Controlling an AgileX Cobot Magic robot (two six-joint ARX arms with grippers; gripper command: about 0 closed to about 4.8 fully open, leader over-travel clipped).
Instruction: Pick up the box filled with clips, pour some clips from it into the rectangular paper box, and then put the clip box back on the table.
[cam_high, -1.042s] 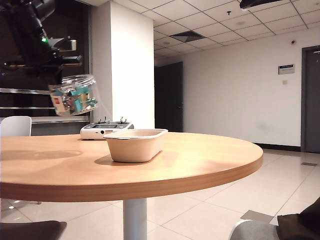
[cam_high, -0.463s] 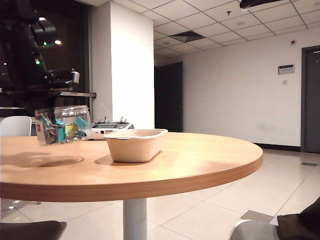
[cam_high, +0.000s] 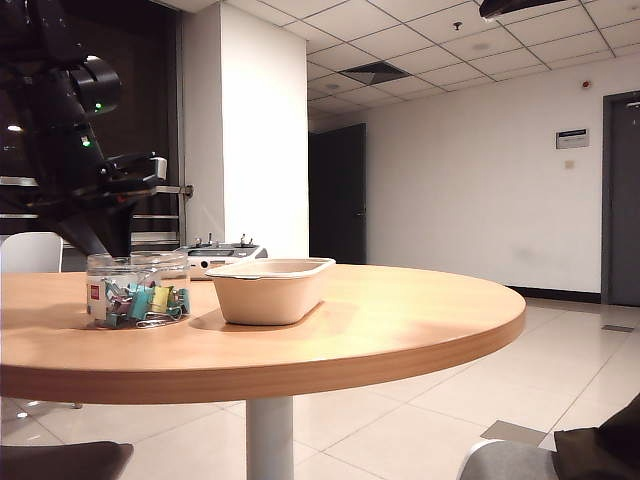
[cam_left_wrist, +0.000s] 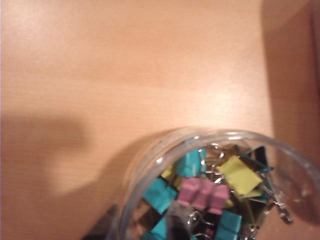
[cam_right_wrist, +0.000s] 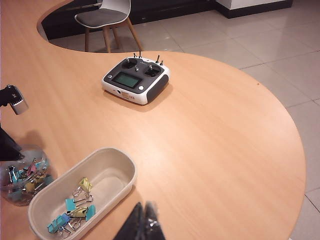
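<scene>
Left gripper (cam_high: 106, 244) sits low over the left part of the table (cam_high: 400, 320), right at the mouth of the box filled with clips (cam_high: 137, 290). Whether its jaws are spread or pinching the rim cannot be told; the left wrist view looks straight down into the jar and shows no fingers clearly.

Right gripper (cam_right_wrist: 144, 224) hangs above the near edge of the table, jaws pressed together, holding nothing.

Jar stands upright on the table, just beside the rectangular paper box (cam_high: 272, 292), not touching it. White-and-red label (cam_high: 95, 293) on the jar wall; print too small to read.

Clips (cam_left_wrist: 202, 192) in the jar: teal, pink, yellow. More loose clips (cam_right_wrist: 75, 210) lie in one end of the paper box.

Grey-and-white radio handset (cam_right_wrist: 136, 80) with a small screen sits farther back on the table; no legible marking. Wall sign (cam_high: 572, 138) unreadable.
</scene>
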